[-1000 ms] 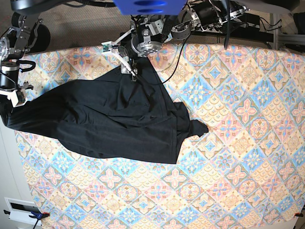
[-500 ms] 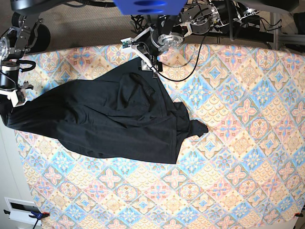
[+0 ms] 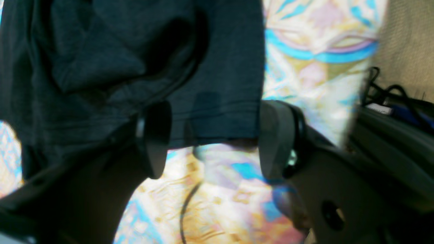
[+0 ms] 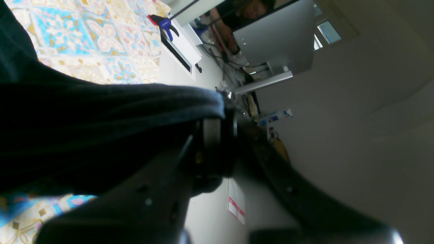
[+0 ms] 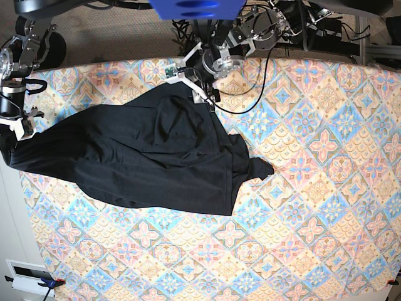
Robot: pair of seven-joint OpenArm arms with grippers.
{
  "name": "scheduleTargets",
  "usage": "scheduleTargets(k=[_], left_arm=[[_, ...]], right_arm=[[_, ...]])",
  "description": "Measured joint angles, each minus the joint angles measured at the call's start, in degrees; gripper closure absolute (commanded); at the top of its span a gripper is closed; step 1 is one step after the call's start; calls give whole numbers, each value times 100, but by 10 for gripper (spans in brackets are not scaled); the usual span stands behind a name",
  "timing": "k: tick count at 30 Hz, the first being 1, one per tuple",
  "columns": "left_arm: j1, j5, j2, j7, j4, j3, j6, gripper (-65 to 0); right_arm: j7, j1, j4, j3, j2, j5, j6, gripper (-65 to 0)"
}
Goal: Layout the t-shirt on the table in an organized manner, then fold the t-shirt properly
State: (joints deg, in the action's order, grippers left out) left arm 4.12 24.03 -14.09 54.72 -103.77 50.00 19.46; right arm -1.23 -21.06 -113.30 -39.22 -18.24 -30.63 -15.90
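Black long-sleeved t-shirt (image 5: 138, 160) lay crumpled on the pastel diamond-tiled table (image 5: 313, 188).
Your right gripper (image 4: 212, 135) pinched its edge; left gripper (image 3: 210, 142) gaped, straddling a hem unclamped — close, then spread slowly.

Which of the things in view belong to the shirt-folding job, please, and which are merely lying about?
Belongs to the job:
- t-shirt
- table
- left gripper, open at the hem
- right gripper, shut on the t-shirt

Lying about:
- blue clamp
- black cable
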Motion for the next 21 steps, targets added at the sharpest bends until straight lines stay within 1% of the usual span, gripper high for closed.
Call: scheduleTargets(k=[5, 8, 14, 16, 21], left_arm=[[-42, 15, -7, 31, 0, -304, -20, -380], [-46, 28, -7, 42, 2, -319, -20, -380], [-42, 46, -4, 57, 46, -304, -22, -380], [-31, 42, -2, -13, 149, -302, -48, -380], [-125, 264, 192, -66, 457, 44, -179, -380]], right_arm=[[2, -4, 0, 0, 0, 0, 0, 0], [0, -2, 0, 0, 0, 0, 0, 0], [-2, -2, 0, 0, 0, 0, 0, 0], [-2, -4, 0, 0, 0, 0, 0, 0], [-2, -2, 0, 0, 0, 0, 2, 0]])
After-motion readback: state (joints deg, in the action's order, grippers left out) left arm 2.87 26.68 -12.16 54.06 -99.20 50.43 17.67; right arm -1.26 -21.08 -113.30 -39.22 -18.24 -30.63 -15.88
